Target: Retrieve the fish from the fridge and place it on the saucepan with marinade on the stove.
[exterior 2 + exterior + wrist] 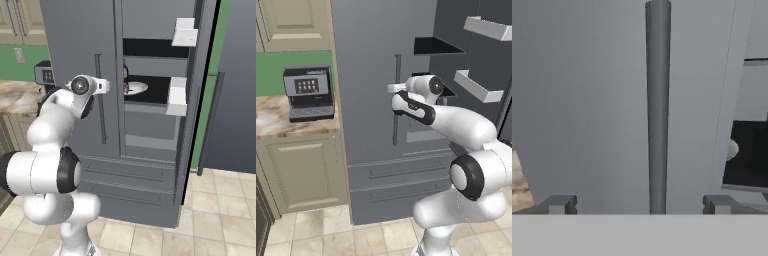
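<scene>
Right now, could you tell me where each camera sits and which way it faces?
Left base view: behind the arm's left, facing the fridge; arm at lower right.
Right base view: behind its right, facing the open fridge interior and a white plate; arm at lower left.
Hand view: looks along the open gripper at the bar handle.
All share that handle.

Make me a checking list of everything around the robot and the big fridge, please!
Surface: marble counter, left of the fridge.
Job's things: fridge, right door open, left door shut; white plate on a black shelf, something small on it, too blurred to name.
Clutter: coffee machine on the counter.
Grippers: gripper open, facing the left door's handle, not touching.
Cables: nothing seen.
Surroundings: cream cabinets, green wall, tiled floor.
</scene>
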Available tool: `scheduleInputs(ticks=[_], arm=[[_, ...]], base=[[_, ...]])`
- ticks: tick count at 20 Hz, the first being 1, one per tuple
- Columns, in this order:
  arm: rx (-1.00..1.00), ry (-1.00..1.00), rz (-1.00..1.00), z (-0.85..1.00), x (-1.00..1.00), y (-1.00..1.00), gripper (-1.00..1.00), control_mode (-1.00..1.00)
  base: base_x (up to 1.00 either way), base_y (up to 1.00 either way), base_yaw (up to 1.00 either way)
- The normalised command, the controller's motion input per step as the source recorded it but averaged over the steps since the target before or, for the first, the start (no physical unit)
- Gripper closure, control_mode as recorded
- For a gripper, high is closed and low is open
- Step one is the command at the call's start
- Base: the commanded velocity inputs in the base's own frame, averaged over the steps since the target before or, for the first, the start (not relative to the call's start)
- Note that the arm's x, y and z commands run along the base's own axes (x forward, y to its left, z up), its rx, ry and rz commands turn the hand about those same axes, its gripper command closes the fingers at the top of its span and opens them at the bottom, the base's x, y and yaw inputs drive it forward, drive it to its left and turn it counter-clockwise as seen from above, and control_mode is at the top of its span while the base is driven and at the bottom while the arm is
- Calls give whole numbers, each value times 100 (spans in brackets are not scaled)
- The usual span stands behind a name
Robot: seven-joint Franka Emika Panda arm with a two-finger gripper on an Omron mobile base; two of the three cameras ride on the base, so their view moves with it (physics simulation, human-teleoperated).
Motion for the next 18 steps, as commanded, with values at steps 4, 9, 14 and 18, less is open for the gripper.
scheduleInputs(ticks=[4,9,14,18], arm=[[0,1,0,0,75,2,-100,-100],[0,0,0,0,73,9,-100,-100],[-1,0,0,-5,66,15,-100,-100],[-2,-3,0,-8,59,5,-100,-100]], base=[[0,0,0],[0,0,0],[0,0,0],[0,0,0]])
